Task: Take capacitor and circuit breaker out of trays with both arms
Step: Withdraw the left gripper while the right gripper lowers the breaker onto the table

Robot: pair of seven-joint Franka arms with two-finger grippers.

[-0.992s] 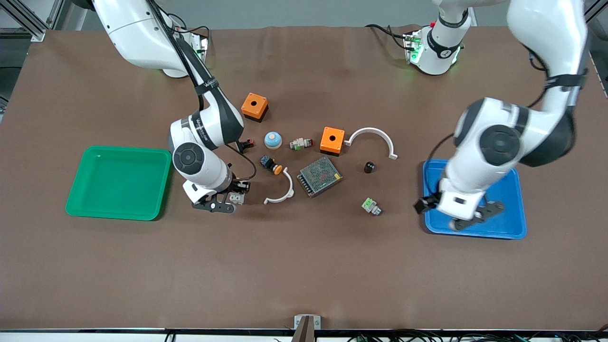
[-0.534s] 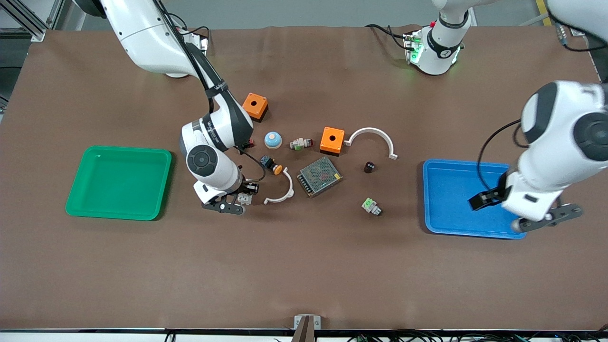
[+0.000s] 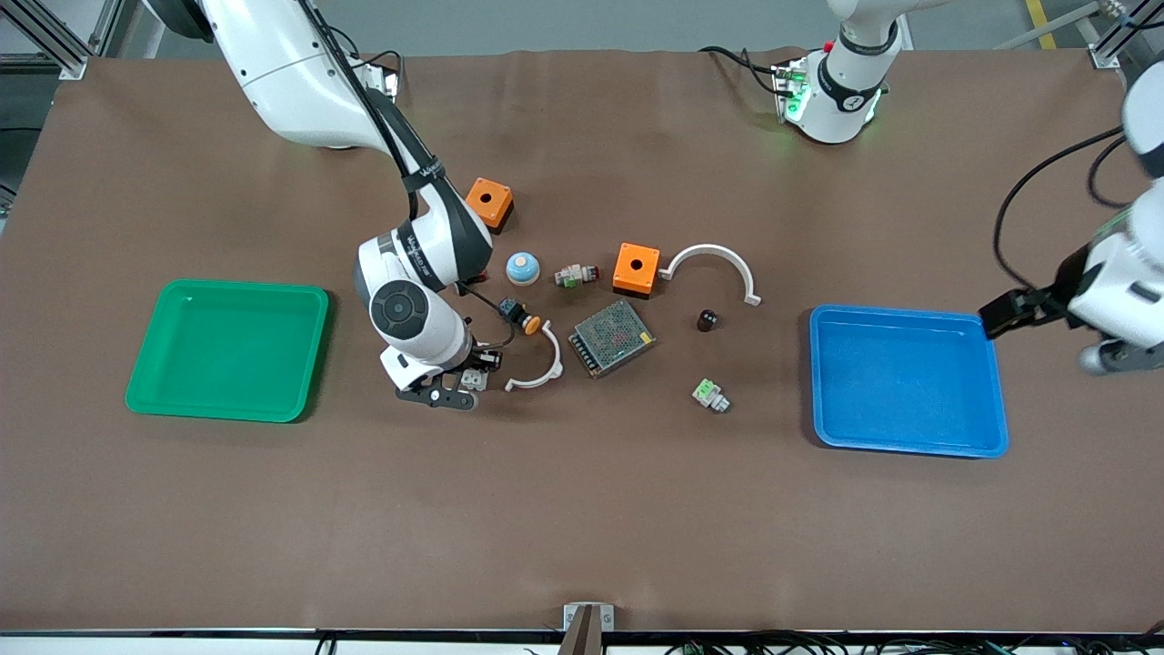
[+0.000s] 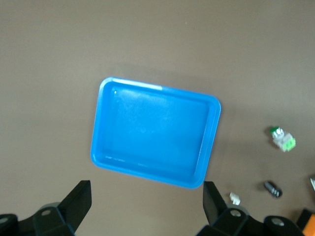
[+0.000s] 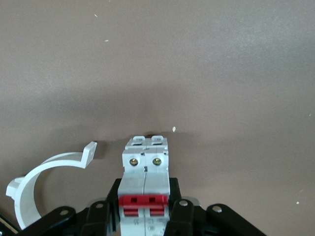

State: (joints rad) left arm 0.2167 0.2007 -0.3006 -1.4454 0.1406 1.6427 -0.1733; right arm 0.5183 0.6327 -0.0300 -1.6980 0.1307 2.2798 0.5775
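Note:
My right gripper (image 3: 452,389) is shut on the breaker (image 3: 471,378), a light-grey block with a red lever, low over the table between the green tray (image 3: 145,364) and a white arc (image 3: 538,368). In the right wrist view the breaker (image 5: 145,169) sits between the fingers (image 5: 183,214) of the right gripper (image 5: 145,209). The capacitor (image 3: 707,319), a tiny black cylinder, stands on the table between the mesh box and the blue tray (image 3: 909,382); it also shows in the left wrist view (image 4: 272,189). My left gripper (image 3: 1114,357) is open and empty, high up beside the blue tray (image 4: 155,132). Its fingers (image 4: 78,199) stand wide apart.
Two orange boxes (image 3: 488,202) (image 3: 636,267), a mesh power-supply box (image 3: 612,337), a black push-button with orange cap (image 3: 519,315), a blue-topped knob (image 3: 522,267), a green-and-white connector (image 3: 709,395) and a larger white arc (image 3: 714,264) lie mid-table.
My left arm has swung off the blue tray toward its own end of the table. My right gripper with the breaker has shifted slightly toward the small white arc.

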